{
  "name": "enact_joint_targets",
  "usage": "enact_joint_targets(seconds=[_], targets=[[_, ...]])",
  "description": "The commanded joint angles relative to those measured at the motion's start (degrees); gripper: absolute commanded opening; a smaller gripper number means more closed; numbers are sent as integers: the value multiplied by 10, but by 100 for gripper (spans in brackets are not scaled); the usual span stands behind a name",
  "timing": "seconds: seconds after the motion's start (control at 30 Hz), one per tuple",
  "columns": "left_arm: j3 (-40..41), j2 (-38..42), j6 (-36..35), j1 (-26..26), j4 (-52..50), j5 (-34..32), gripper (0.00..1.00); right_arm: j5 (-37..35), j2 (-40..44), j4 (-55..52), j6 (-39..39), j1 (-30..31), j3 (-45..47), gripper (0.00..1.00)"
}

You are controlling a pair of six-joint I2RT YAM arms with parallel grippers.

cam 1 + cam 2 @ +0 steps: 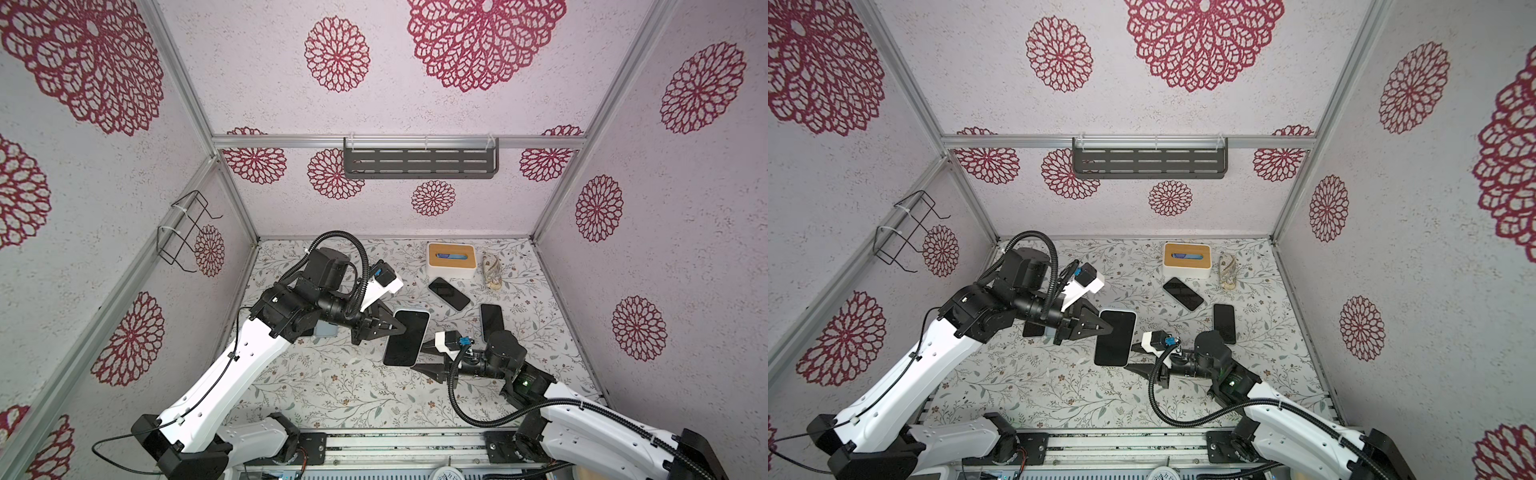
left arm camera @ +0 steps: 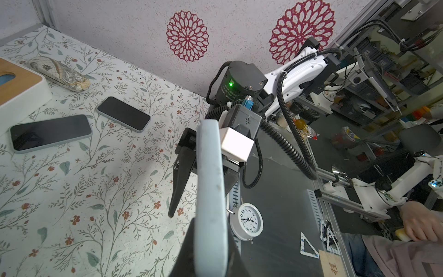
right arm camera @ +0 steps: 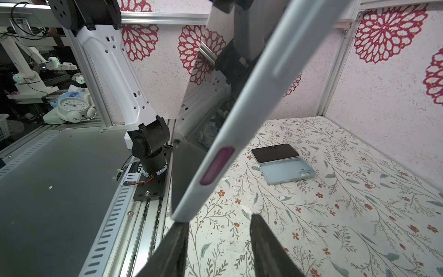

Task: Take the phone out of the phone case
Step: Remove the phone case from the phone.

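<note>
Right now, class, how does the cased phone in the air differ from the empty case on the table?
The cased phone is clamped in the left end effector and raised off the table; the empty case lies flat on it. The cased phone's shell holds a dark-screened phone; the empty case shows its bare inside. Both shells are light blue.

Numerals 1 to 12 on white alarm clock face

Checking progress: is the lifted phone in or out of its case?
In: the black-screened phone shows a pale blue silicone case around its edges.
</note>
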State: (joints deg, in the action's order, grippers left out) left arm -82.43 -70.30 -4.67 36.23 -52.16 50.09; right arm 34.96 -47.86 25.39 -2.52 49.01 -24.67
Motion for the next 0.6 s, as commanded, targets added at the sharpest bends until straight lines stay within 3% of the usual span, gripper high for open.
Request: enact_joint_targets(seconds=[0.0,0.33,0.57], targets=[[5,12,-11,2,31,1,0,30,17,37,15,2,-8,47],[8,16,-10,2,36,-7,0,55,20,34,28,2,-10,53],[12,17,-10,2,40,-3,0,39,18,32,26,1,-9,49]])
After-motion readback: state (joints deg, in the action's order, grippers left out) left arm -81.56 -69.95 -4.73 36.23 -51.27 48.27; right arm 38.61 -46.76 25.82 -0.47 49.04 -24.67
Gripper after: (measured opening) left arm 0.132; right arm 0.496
